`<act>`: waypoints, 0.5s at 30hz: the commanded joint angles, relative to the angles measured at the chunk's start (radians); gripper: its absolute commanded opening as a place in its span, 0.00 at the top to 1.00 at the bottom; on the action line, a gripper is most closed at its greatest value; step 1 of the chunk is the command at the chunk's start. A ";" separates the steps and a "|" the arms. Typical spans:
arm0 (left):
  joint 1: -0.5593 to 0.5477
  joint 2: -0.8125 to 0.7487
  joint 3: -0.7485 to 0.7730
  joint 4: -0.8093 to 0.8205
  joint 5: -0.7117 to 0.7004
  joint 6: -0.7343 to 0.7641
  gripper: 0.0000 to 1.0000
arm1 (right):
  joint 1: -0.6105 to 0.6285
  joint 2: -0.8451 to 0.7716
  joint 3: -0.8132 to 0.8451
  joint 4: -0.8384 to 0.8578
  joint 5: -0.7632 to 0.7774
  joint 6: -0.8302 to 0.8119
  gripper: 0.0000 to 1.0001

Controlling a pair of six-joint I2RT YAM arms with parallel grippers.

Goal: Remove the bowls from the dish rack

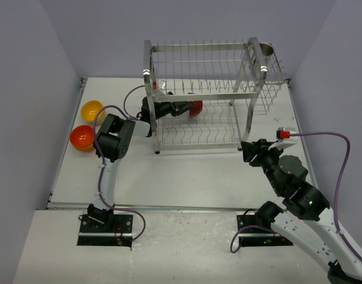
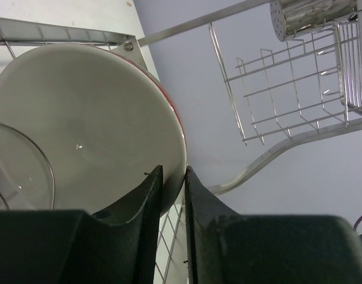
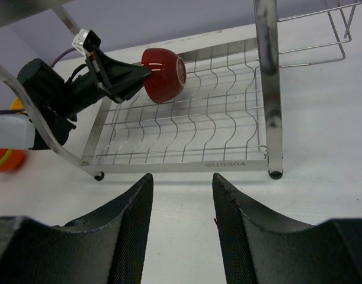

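Note:
The steel dish rack [image 1: 210, 94] stands at the back of the table. My left gripper [image 1: 188, 109] reaches into its lower tier and is shut on the rim of a dark red bowl [image 1: 196, 108]. In the left wrist view the bowl's pale inside [image 2: 86, 130] fills the left, with the rim pinched between my fingers [image 2: 173, 173]. The right wrist view shows the same red bowl [image 3: 163, 75] standing in the lower grid. A yellow bowl [image 1: 91, 110] and an orange-red bowl [image 1: 82, 136] sit on the table at the left. My right gripper [image 1: 247, 148] is open and empty, in front of the rack's right foot.
A metal cup [image 1: 266, 49] sits in the rack's side basket [image 1: 272, 77] at the upper right; it also shows in the left wrist view [image 2: 311, 16]. The rack's posts and wires surround my left gripper. The rack's lower frame and right foot [image 3: 275, 174] lie just ahead of my right fingers.

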 commanded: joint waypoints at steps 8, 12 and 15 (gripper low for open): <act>-0.024 0.014 0.050 -0.046 -0.045 0.053 1.00 | 0.004 -0.014 -0.006 0.003 -0.014 0.011 0.53; -0.026 0.017 0.064 -0.043 -0.033 0.062 1.00 | 0.004 -0.016 -0.003 0.002 -0.011 0.011 0.53; -0.024 0.028 0.068 -0.018 -0.022 0.049 1.00 | 0.003 -0.016 -0.003 0.003 -0.008 0.010 0.53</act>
